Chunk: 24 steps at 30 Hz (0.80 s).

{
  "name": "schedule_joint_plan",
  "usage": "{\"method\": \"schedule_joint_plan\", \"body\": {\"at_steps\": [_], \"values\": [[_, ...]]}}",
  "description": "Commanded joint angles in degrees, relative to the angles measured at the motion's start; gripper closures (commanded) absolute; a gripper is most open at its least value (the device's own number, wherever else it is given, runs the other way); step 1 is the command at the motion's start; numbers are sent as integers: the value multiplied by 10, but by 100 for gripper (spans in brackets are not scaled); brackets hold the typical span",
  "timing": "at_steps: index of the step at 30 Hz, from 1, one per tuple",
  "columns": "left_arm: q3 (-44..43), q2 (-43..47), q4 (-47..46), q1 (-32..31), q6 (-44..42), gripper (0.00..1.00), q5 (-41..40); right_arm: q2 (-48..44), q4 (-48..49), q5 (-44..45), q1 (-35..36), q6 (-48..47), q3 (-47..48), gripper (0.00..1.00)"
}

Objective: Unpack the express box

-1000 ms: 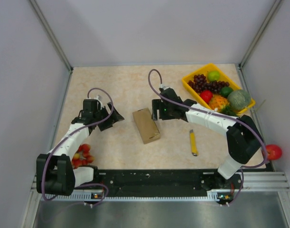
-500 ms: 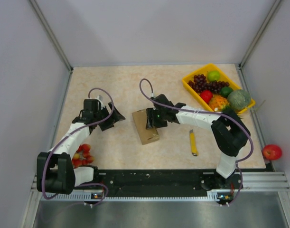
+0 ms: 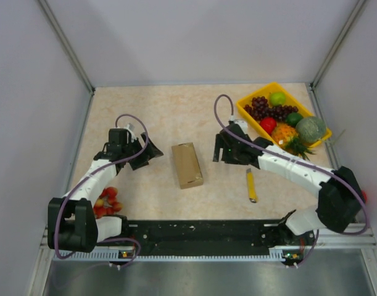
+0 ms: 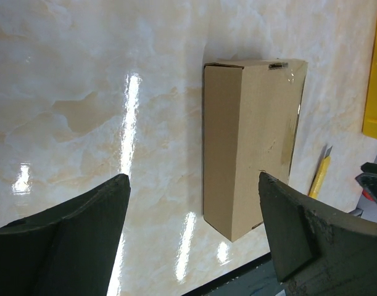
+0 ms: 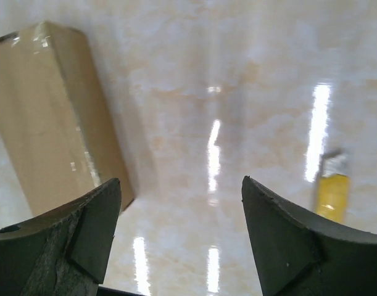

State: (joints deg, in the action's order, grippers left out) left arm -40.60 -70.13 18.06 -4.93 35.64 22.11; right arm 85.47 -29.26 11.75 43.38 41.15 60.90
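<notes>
The express box (image 3: 187, 164), a closed brown carton, lies flat in the middle of the table with nothing touching it. My left gripper (image 3: 152, 150) hovers to its left, jaws wide open and empty. In the left wrist view the express box (image 4: 253, 142) lies ahead of the left gripper (image 4: 193, 179). My right gripper (image 3: 218, 148) hangs to the right of the box, open and empty. From the right wrist the express box (image 5: 52, 123) sits off to the left of the right gripper (image 5: 181, 182), apart from the fingers.
A yellow utility knife (image 3: 252, 185) lies right of the box, beside the right forearm. A yellow tray (image 3: 244, 108) of fruit stands at the back right. Small red fruits (image 3: 106, 200) lie beside the left arm's base. Walls enclose the table.
My right gripper reached left onto the box, then drew back to the right and opened. The box has turned a little, now lying straighter. The left arm has stayed put.
</notes>
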Motion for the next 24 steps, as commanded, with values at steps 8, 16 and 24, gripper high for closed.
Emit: {"method": "schedule_joint_plan", "body": {"at_steps": [8, 16, 24], "values": [[-28, 12, -9, -5, -23, 11, 29, -137, -170, 113, -57, 88, -141, 25], [-32, 8, -7, -5, -23, 11, 22, -137, -172, 94, -59, 83, -172, 25], [-20, 11, -10, -5, -24, 12, 17, -85, -171, 93, -59, 81, -172, 37]]}}
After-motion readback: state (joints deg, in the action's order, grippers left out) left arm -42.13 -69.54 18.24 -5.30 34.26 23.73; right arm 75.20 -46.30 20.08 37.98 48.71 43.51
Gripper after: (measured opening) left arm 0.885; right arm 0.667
